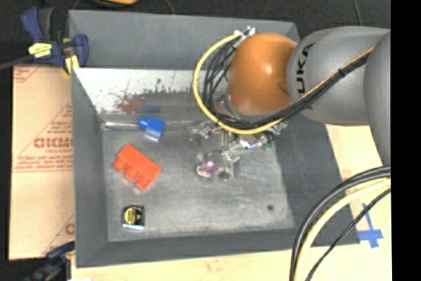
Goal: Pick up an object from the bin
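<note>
The pincer (225,161) sits low in the middle of the grey bin (197,233), under the arm's orange cover. I cannot tell if it is open or closed. A small pink see-through thing (206,169) lies just beside it, toward the bin's left wall. Farther that way sit a blue cap (152,127) and an orange block (137,166). A little yellow and black tape measure (133,216) lies near the front left corner. The floor in front and to the right is bare.
</note>
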